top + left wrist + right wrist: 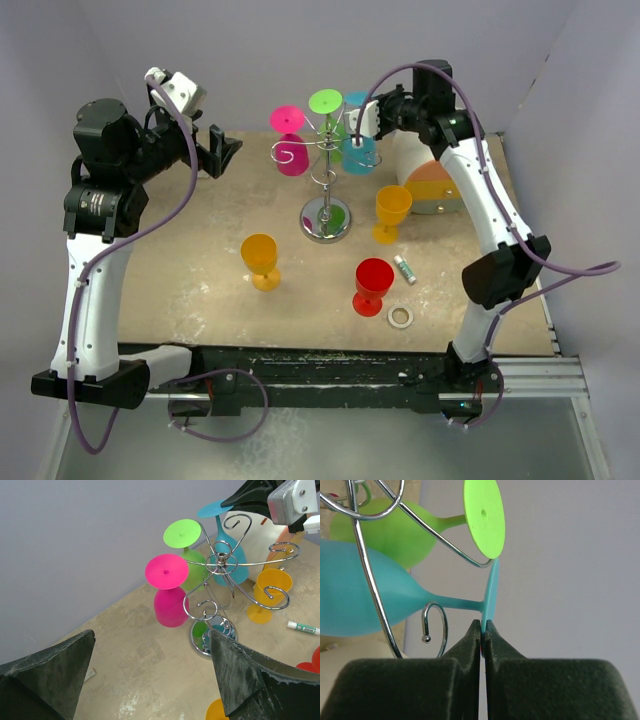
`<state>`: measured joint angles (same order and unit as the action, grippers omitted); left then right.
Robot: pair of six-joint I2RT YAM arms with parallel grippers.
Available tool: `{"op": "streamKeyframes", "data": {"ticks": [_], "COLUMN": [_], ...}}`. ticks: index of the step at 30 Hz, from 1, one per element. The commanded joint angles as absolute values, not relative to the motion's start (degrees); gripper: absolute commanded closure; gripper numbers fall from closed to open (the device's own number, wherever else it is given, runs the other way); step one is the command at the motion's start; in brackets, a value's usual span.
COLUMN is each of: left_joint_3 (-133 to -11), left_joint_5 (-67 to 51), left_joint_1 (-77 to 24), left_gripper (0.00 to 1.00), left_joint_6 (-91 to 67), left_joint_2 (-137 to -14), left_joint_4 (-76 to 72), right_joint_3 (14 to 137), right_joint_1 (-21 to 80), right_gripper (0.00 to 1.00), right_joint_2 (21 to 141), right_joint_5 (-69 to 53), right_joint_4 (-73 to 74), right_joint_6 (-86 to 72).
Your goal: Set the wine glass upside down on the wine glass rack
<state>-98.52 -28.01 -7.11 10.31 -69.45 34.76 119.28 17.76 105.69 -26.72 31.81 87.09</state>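
Note:
The chrome wire rack [326, 205] stands at the back middle of the table, also in the left wrist view [220, 565]. A pink glass [290, 140] and a green glass [327, 108] hang on it upside down. My right gripper [366, 112] is shut on the foot rim of a teal glass [365, 600], held upside down beside a curled rack arm [435, 625]; its fingertips [476, 630] pinch the thin foot. The teal glass also shows in the left wrist view [227, 555]. My left gripper [222, 150] is open and empty, left of the rack.
Two orange glasses [261, 260] [391, 212] and a red glass [373, 285] stand upright on the table. A round white-and-orange box [432, 180] sits behind the right orange glass. A small white tube [405, 268] and a white ring [401, 317] lie near the red glass.

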Motion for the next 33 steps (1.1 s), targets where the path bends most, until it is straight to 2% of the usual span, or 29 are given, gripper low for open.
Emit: {"op": "streamKeyframes", "data": {"ticks": [1, 33], "left_joint_3": [-98.34, -96.90], "left_joint_5": [-28.04, -27.87], "left_joint_1": [-6.50, -6.33], "left_gripper": [0.01, 0.01], "left_joint_6": [11.21, 11.62], "left_joint_2": [-68.19, -67.09], "left_joint_4": [31.55, 31.51], "right_joint_3": [121.82, 120.80], "right_joint_1": [18.19, 18.63], "right_gripper": [1.00, 1.00], "right_joint_2": [103.49, 101.18], "right_joint_5": [-28.91, -31.20], "right_joint_4": [32.96, 37.85], "right_joint_6": [88.75, 93.14]}}
